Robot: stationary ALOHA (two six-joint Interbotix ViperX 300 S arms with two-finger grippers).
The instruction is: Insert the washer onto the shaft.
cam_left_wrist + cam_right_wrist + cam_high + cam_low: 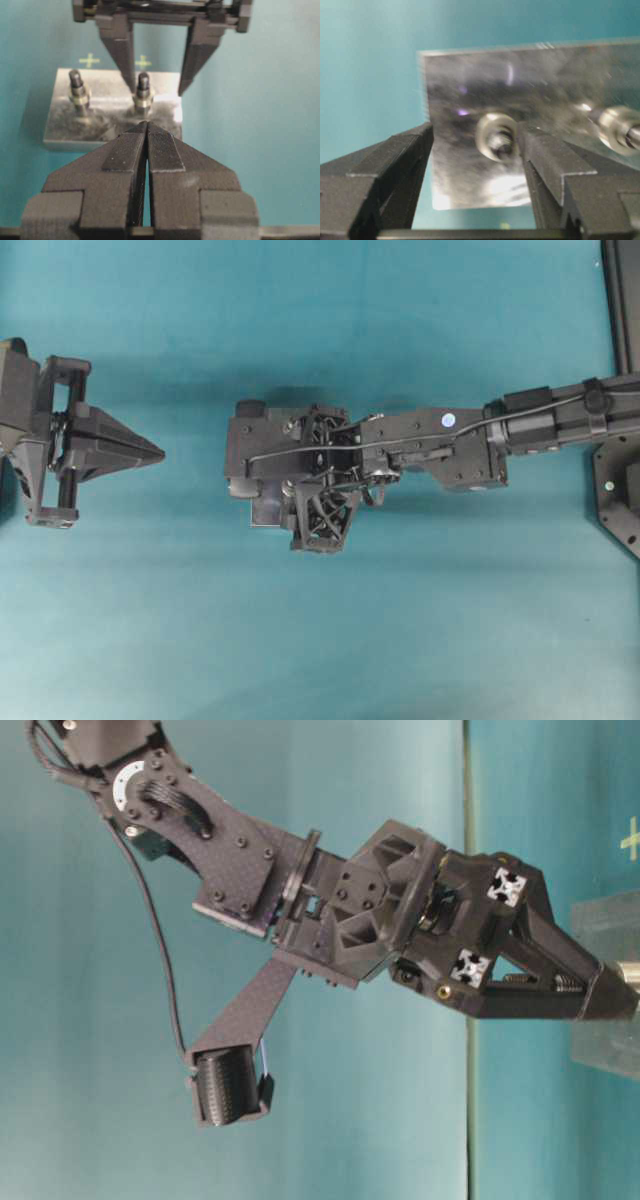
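A metal plate [60, 132] carries two upright shafts. The nearer shaft [143, 82] has a brass-coloured washer [143, 102] round it, low on the post. My right gripper [156, 91] hangs point-down over the plate, open, with one finger on each side of that shaft. From the right wrist the washer [496, 136] appears as a blurred ring round the shaft, just beside the right finger [540, 155] of the open right gripper [475, 132] and not pinched. My left gripper [160, 453] is shut and empty, high above the table, its tips [147, 123] well short of the plate.
The second shaft [76, 82] stands further along the plate with its own brass ring [79, 97]. Two yellow cross marks [89, 60] lie on the teal table behind the plate. The right arm [440, 445] stretches over the table's middle, covering the plate from above. A black frame [622, 300] borders the right edge.
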